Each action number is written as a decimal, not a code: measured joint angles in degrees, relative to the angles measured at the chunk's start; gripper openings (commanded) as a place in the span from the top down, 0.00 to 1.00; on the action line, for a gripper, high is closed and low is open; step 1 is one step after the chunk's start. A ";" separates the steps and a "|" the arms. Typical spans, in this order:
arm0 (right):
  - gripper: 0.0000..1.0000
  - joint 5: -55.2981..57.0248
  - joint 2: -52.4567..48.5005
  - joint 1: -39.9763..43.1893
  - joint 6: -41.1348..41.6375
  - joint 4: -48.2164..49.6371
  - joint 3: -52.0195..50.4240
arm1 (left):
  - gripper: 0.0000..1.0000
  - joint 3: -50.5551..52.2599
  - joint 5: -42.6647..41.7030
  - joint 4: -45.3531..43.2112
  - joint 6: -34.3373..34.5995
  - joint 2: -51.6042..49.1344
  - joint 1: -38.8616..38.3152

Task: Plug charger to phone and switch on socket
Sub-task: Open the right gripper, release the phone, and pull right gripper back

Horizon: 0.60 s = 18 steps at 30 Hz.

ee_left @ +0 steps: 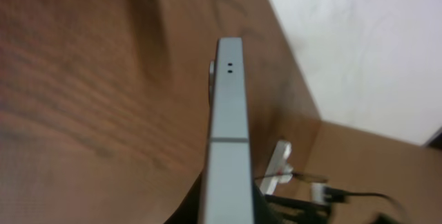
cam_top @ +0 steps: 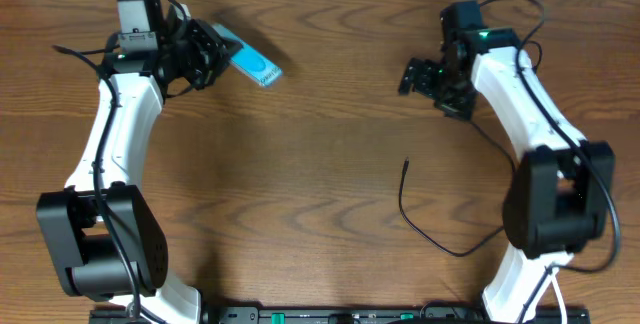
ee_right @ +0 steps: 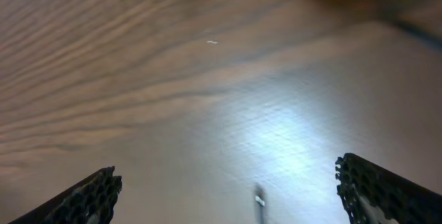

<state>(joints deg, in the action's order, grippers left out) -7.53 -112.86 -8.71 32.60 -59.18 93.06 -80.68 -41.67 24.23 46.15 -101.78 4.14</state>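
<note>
2 arms are reaching in from the near edge of the wooden surface point(cam_top: 300, 164), 1 on each side, leaving a broad bare stretch of wood between them.

The left end effector point(cam_top: 205, 54) is sitting near the far left corner, pinching 1 end of the phone point(cam_top: 255, 64) between its pressed-together fingers. The phone is sticking out toward the middle with its teal screen facing up. In the left wrist view it is showing edge-on, a slim pale side with 2 small holes near the free end. Whether that end is touching the wood I cannot tell. The far edge of the surface is running close behind this end effector, so room is tight there, while the side toward the centre is lying open.

The right end effector point(cam_top: 415, 74) is hanging near the far right, well apart from the phone. Its 2 fingers point(ee_right: 83, 200) are spread wide and gripping nothing, with glare-lit wood and the charger's plug tip showing between them.

The charger point(cam_top: 440, 247) is lying loose on the surface in front of the right arm. It is curving away from the arm's base, and its plug tip point(cam_top: 405, 163) is pointing toward the far edge, touching neither end effector.

The socket point(ee_left: 280, 162) is appearing only in the left wrist view, as a small white piece with a red mark just beside the phone's edge. How it is sitting against the surface's edge I cannot tell.
</note>
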 measured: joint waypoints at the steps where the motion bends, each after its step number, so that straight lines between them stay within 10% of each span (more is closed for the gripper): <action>1: 0.01 2.23 1.77 -0.24 -0.17 -1.88 0.00 | 0.93 0.00 0.02 1.03 -0.90 0.00 -0.39; 18: 0.01 16.83 9.62 -14.23 4.81 -10.73 -5.66 | 0.92 0.00 -0.61 8.94 -13.92 0.00 -9.64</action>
<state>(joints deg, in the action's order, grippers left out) 9.30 -103.24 -22.94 37.41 -69.91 87.39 -80.68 -42.28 33.17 32.23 -101.78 -5.50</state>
